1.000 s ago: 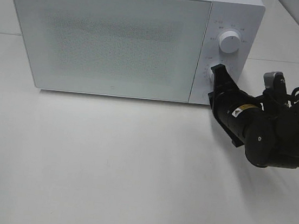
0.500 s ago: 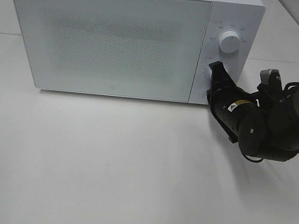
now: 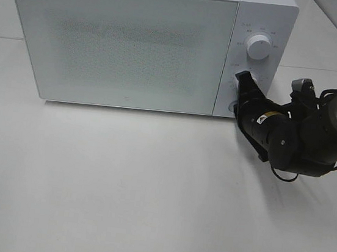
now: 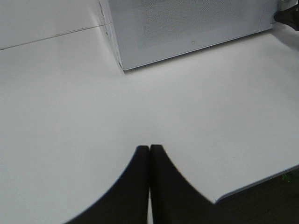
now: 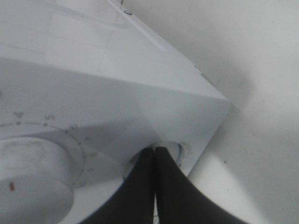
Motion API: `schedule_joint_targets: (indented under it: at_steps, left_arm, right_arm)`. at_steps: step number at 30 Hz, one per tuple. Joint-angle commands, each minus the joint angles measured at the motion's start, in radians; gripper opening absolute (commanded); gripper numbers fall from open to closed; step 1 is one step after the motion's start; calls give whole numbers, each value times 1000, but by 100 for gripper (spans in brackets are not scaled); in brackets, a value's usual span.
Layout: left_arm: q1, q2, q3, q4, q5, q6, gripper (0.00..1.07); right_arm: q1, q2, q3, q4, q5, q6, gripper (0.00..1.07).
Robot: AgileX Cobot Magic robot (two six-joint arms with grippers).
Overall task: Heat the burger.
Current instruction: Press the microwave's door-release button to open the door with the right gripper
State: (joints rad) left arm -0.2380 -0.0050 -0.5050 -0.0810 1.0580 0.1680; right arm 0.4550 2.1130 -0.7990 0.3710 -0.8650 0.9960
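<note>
The burger is out of view. The white microwave [image 3: 129, 41] stands at the back of the table with its frosted door closed. My right gripper [image 3: 242, 80] is shut, and its tip rests on the lower part of the control panel, below the upper knob [image 3: 259, 47]. In the right wrist view its closed fingertips [image 5: 154, 150] touch a small round button [image 5: 176, 148] beside a large dial [image 5: 32, 177]. My left gripper [image 4: 149, 149] is shut and empty, hovering over the bare table in front of the microwave's [image 4: 187, 23] left corner.
The white table [image 3: 118, 187] stretches in front of the microwave. Its near edge [image 4: 261, 184] shows in the left wrist view. The right arm's black body [image 3: 289, 141] lies right of the control panel.
The right arm's wrist has crept slightly up and closer to the panel, with the gripper still shut at the lower controls. The microwave door is unchanged.
</note>
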Motion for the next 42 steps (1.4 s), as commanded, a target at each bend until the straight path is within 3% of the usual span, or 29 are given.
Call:
schedule_joint_targets:
  at_steps: [1, 11, 27, 38, 42]
  left_arm:
    - [3, -20, 2, 2, -15, -3, 0]
    - [3, -20, 2, 2, -15, -3, 0]
    - [3, -20, 2, 2, -15, -3, 0]
    - [3, -20, 2, 2, -15, -3, 0]
    - [3, -20, 2, 2, -15, -3, 0]
  right_arm:
    - [-14, 7, -31, 5, -88, -11, 1]
    - [-14, 23, -50, 8, -133, -7, 1]
    - [-14, 23, -169, -2, -124, -20, 1]
    - [-14, -5, -161, 19, -7, -19, 2]
    - [-14, -45, -101, 19, -4, -19, 4]
